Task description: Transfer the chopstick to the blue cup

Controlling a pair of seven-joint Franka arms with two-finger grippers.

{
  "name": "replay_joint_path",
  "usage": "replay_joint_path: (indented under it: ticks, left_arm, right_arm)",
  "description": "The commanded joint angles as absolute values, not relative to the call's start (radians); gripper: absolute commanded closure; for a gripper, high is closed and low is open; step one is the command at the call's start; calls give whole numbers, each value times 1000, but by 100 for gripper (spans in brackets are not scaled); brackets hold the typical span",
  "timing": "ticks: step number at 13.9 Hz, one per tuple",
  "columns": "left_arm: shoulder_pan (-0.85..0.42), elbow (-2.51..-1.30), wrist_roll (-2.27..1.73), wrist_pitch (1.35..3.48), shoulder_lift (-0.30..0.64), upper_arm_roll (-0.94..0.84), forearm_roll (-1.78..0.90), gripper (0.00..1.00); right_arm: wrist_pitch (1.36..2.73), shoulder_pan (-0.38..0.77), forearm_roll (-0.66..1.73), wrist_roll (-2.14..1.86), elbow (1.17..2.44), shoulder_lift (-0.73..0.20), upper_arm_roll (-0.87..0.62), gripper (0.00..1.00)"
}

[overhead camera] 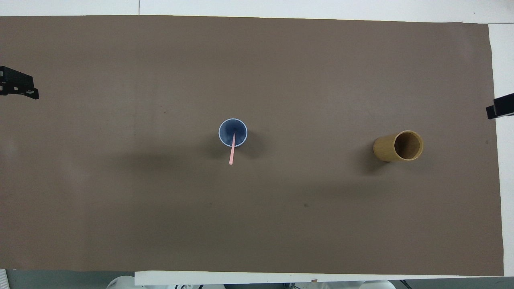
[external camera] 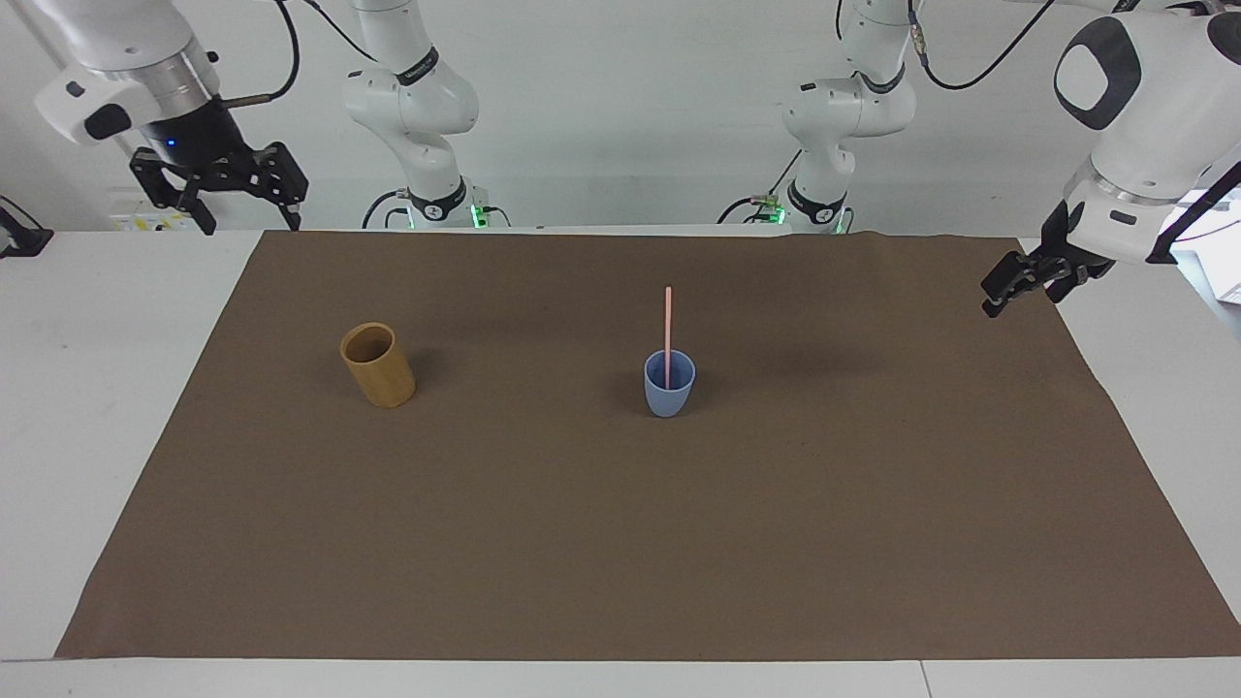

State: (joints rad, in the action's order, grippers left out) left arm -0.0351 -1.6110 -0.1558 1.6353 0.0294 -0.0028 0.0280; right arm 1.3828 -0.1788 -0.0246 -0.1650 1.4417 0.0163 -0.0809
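The pale pink chopstick (external camera: pixel 667 325) stands nearly upright in the blue cup (external camera: pixel 669 390) at the middle of the brown mat, leaning toward the robots; it shows in the overhead view too (overhead camera: pixel 232 150), with its lower end in the cup (overhead camera: pixel 237 129). My right gripper (external camera: pixel 250 223) is open and empty, raised high by the middle of the mat's edge at the right arm's end; only its tip shows in the overhead view (overhead camera: pixel 500 106). My left gripper (external camera: pixel 1008 291) waits raised over the mat's edge at the left arm's end and also shows in the overhead view (overhead camera: pixel 20 86).
A taller tan cup (external camera: pixel 378 366) stands empty on the mat toward the right arm's end, also in the overhead view (overhead camera: pixel 391 147). The brown mat (external camera: pixel 620 543) covers most of the white table.
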Motion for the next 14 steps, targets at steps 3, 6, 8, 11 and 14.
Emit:
replay_joint_path:
  ticks: [3,6,8,11,14]
  left_arm:
    - [-34,-1638,-153,1632,3,-2,29,0]
    - [-34,-1638,-153,1632,2,-2,29,0]
    - [-34,-1638,-153,1632,2,-2,29,0]
    - [-34,-1638,-153,1631,3,-2,29,0]
    - [-34,-1638,-153,1632,3,-2,29,0]
  right_arm:
    - [1379,-82,-41,-167,1517,60,-17,1]
    - [1405,-63,-41,-144,1535,77,29,1]
    - [1382,-55,-38,-137,1536,75,37,1]
    - [1382,-63,-38,-135,1537,78,38,1]
    - [1382,-63,-38,-135,1540,83,38,1]
